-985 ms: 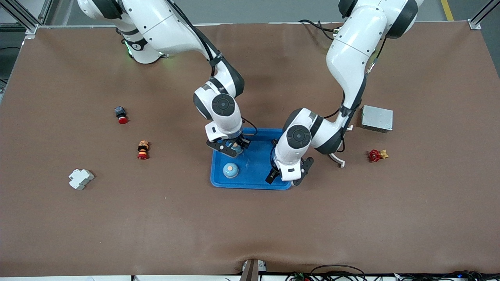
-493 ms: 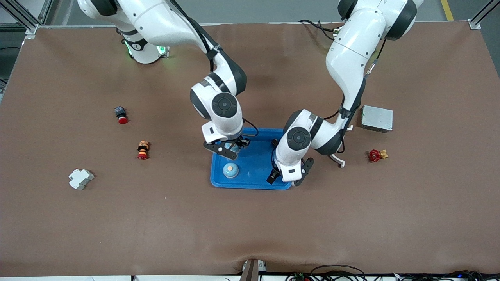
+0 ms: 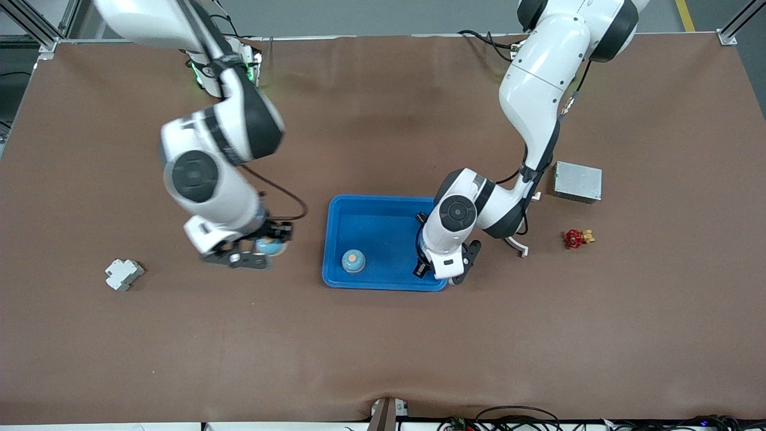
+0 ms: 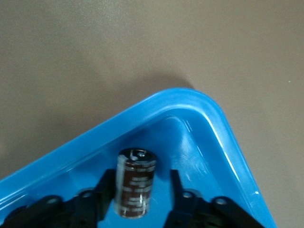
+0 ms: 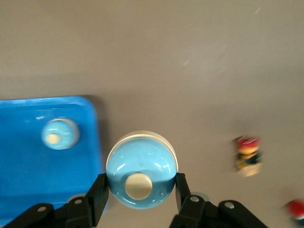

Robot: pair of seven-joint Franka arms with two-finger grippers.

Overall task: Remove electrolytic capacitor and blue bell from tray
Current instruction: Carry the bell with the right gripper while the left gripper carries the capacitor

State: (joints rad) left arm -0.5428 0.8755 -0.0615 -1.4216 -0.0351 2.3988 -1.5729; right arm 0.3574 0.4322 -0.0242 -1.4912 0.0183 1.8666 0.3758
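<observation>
capacitor (image 4: 135, 183) lies in the tray (image 3: 383, 211) corner between the closing left end effector (image 4: 137, 199); centre the pinch first. right end effector (image 5: 137, 190) pinches a bell (image 5: 141, 170) over the bench (image 3: 383, 347).

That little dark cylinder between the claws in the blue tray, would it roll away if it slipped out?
Probably. The capacitor is a smooth round can, so on its side it would likely roll, though the tray rim should stop it. Its glossy sleeve looks slippery for the left gripper. It seems rigid.

Two glossy white robot arms with black joint bands, round dark grey wrist caps, thin black cables along the links, black two-finger grippers, and small dark screws.
</observation>
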